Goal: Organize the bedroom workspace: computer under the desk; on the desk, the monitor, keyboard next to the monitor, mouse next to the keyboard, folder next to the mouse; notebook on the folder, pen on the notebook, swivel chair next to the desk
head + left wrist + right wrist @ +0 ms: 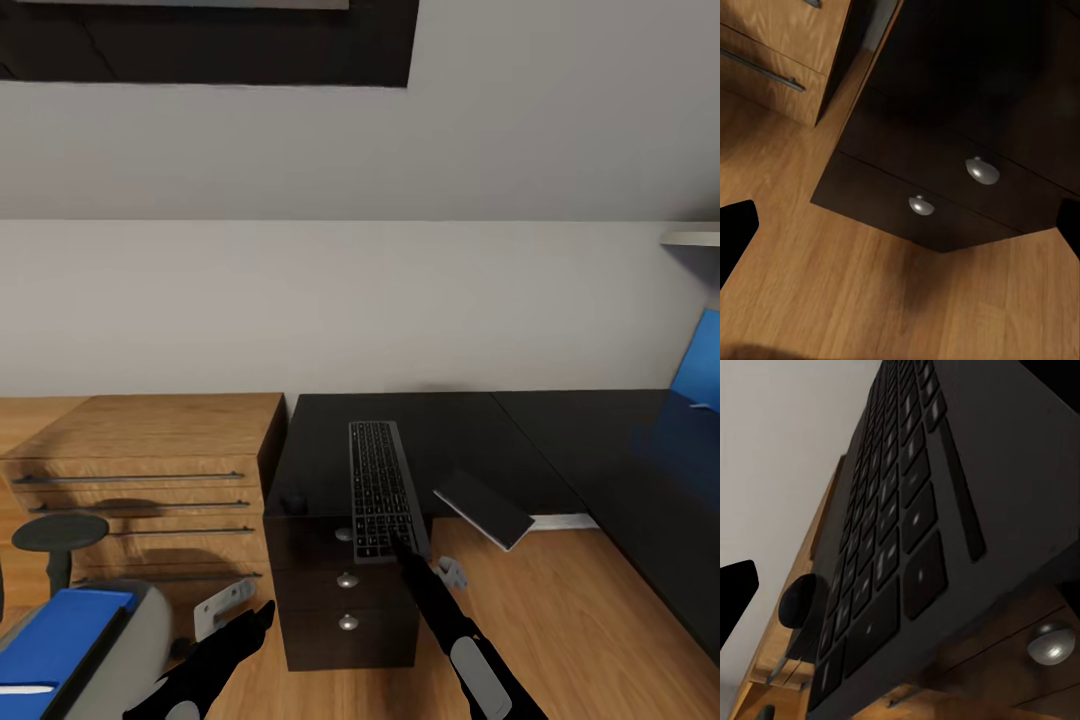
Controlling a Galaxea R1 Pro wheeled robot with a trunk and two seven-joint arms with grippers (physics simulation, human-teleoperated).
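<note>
Black desk (470, 440) at twelve o'clock; keyboard (380, 485) overhangs its near edge, right gripper (403, 547) open by it; left gripper (262, 612) spread.

black desk (470, 440), keyboard (382, 488) lying on it

- I see the desk (440, 430) top as smooth black with a slight gloss, faint reflections near its front edge.
- The keyboard (380, 488) looks like matt dark plastic, its keys (900, 517) satin black.
- The drawer unit (937, 180) under the desk's corner is dark and semi-gloss, with shiny metal knobs (982, 171).
- The floor (870, 300) reads to me as smooth varnished wood.
- The oak shelving unit (150, 450) shows wood grain and dull metal bar handles.
- The folder (60, 625) looks like smooth blue plastic.
</note>
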